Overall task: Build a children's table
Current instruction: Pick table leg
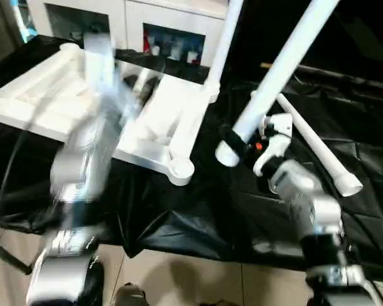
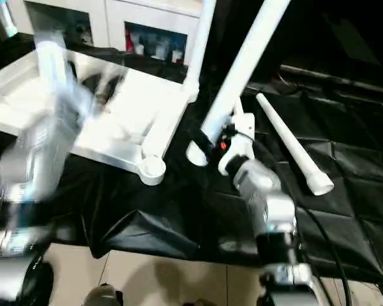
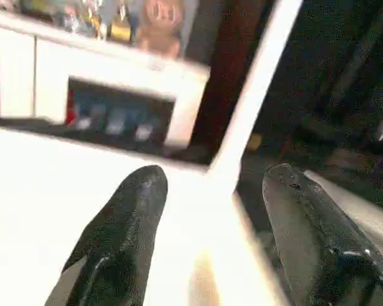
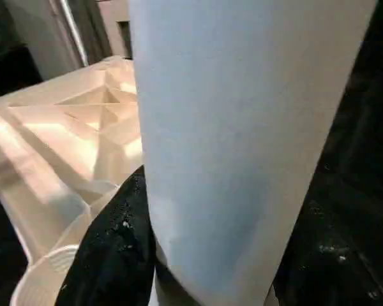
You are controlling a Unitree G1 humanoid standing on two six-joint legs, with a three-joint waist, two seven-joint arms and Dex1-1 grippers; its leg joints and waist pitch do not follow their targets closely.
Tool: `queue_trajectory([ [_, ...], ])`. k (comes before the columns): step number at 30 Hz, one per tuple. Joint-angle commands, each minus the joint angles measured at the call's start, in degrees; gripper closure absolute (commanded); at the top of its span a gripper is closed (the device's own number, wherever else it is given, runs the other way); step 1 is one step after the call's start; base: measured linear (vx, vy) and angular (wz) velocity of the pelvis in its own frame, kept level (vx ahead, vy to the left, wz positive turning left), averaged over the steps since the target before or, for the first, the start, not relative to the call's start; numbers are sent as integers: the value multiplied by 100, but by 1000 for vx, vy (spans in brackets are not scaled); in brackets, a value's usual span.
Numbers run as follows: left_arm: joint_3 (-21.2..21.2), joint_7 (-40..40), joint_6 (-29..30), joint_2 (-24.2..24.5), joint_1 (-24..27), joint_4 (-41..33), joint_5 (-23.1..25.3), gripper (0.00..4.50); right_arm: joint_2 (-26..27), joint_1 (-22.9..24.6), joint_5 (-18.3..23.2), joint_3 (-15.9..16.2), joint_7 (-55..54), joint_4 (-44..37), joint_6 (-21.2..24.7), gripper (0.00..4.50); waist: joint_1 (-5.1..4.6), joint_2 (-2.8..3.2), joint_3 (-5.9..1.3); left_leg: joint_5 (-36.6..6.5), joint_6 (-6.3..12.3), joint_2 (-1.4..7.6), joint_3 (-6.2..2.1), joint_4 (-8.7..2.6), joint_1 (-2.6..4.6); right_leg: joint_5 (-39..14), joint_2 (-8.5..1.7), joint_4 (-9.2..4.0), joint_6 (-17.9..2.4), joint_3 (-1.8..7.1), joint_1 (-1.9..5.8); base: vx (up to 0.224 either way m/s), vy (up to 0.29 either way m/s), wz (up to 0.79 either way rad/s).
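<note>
Right hand (image 1: 237, 145) clamped on a white leg (image 1: 277, 73) near its wide end, tilted up off the desk (image 1: 198, 210); left hand (image 3: 210, 242) apart over the upside-down tabletop (image 1: 153, 121) at desk's far-left; spare leg (image 1: 319, 150) lies right.

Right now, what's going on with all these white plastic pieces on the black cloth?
A humanoid robot is putting together a children's table. The table top lies upside down on the black cloth, with one leg already standing in a far corner socket. The right gripper is shut on a second leg, held near its thick end and slanting upward beside the top. The left gripper is open over the table top, holding nothing. Another leg lies loose on the cloth.
</note>
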Motion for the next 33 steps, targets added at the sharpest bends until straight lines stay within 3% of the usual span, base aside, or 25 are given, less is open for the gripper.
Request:
queue_trajectory([
  [1,-573,-639,-294,342,316,-144,372,170,-41,265,-85,-52,-165,-330,-148,259,-42,283,-455,-1412,-427,146,-69,-458,176,-827,-422,-474,-530,268,234,0,0,0],
  [2,-922,-1163,-563,694,429,-23,588,170,-48,386,-124,-39,-224,-410,-175,259,-46,304,-459,-1533,-428,134,-57,-458,215,-834,-407,-499,-559,275,218,0,0,0],
  [3,-922,-1163,-563,694,429,-23,588,170,-48,386,-124,-39,-224,-410,-175,259,-62,299,-465,-1527,-432,130,-47,-456,199,-801,-398,-459,-592,282,236,0,0,0],
  [5,-1499,-2270,-1078,1335,343,436,947,170,-131,515,-177,-55,-259,-496,-227,259,-28,434,-441,-1715,-468,126,-56,-470,221,-973,-408,-489,-644,286,197,0,0,0],
  [6,-1750,-2887,-1328,1649,137,819,1124,170,-163,512,-163,-87,-234,-445,-263,259,-31,396,-424,-1887,-460,108,-71,-494,213,-1293,-414,-522,-584,286,216,0,0,0],
  [7,-1750,-2887,-1328,1649,137,819,1124,170,-163,512,-163,-87,-234,-445,-263,259,-35,384,-420,-1936,-437,91,-61,-494,230,-1449,-406,-558,-553,294,192,0,0,0],
  [8,-1894,-3240,-1473,1817,10,1042,1251,170,-187,518,-159,-114,-209,-410,-302,259,-66,385,-425,-1904,-507,119,-85,-515,181,-1377,-430,-489,-622,290,247,0,0,0],
  [9,-1992,-3454,-1562,1898,-177,1296,1358,170,-215,504,-178,-124,-200,-329,-345,259,-38,448,-428,-1943,-510,119,-85,-511,207,-1484,-456,-509,-637,293,218,0,0,0],
  [12,-2162,-3692,-1732,1815,-571,1711,1479,170,-276,478,-233,-119,-183,-199,-408,259,-35,456,-433,-2028,-519,136,-77,-499,221,-1439,-483,-499,-801,301,207,0,0,0],
  [14,-2206,-3727,-1775,1772,-675,1841,1494,170,-273,468,-239,-110,-199,-193,-406,259,-19,495,-444,-1993,-513,135,-68,-485,232,-1377,-491,-502,-868,305,203,0,0,0],
  [15,-2239,-3739,-1806,1731,-762,1972,1517,170,-271,458,-247,-100,-213,-195,-401,259,-30,476,-438,-1962,-503,131,-60,-486,217,-1323,-481,-504,-888,304,207,0,0,0],
  [16,-2295,-3768,-1932,1718,-835,2108,1549,153,-282,465,-256,-93,-220,-222,-394,259,-17,505,-456,-1872,-481,129,-65,-475,206,-1219,-493,-482,-917,298,232,0,0,0],
  [22,-2715,-3881,-2693,1645,-1303,3276,2157,105,-387,557,-286,11,-129,-394,-346,259,-35,500,-483,-1480,-354,114,-49,-452,169,-868,-467,-462,-878,298,275,0,0,0],
  [24,-2668,-3895,-2737,1589,-1370,3433,2141,97,-400,554,-294,7,-131,-376,-354,259,-35,537,-489,-1415,-350,121,-50,-445,164,-771,-480,-443,-932,297,274,0,0,0],
  [25,-2551,-3964,-2647,1552,-1358,3371,1979,97,-404,549,-300,2,-147,-388,-339,259,-34,537,-490,-1438,-347,127,-46,-442,173,-729,-486,-436,-992,297,272,0,0,0],
  [26,-2324,-4103,-2384,1497,-1293,3147,1639,97,-409,572,-306,-6,-188,-466,-295,259,-31,586,-492,-1463,-363,133,-44,-438,181,-682,-491,-420,-1083,295,265,0,0,0],
  [28,-2241,-4172,-2287,1472,-1280,3089,1492,97,-410,585,-310,-10,-208,-503,-278,259,-22,563,-491,-1551,-354,135,-40,-436,187,-659,-483,-423,-1170,289,260,0,0,0],
  [29,-1601,-3677,-2254,1226,-1137,2579,852,97,-340,623,-145,-145,-357,-698,-27,259,-23,599,-489,-1577,-374,146,-47,-435,185,-591,-484,-390,-1221,290,264,0,0,0],
  [31,-813,-2510,-1682,839,-838,1869,269,97,-249,748,3,-264,-576,-1046,258,259,-24,583,-497,-1669,-366,185,-43,-426,195,-376,-475,-347,-1394,281,276,0,0,0],
  [33,-734,-2344,-1511,782,-779,1771,223,97,-241,781,-10,-261,-599,-1100,242,259,-13,561,-479,-1658,-248,142,-32,-415,175,-530,-470,-392,-1363,269,275,0,0,0],
])
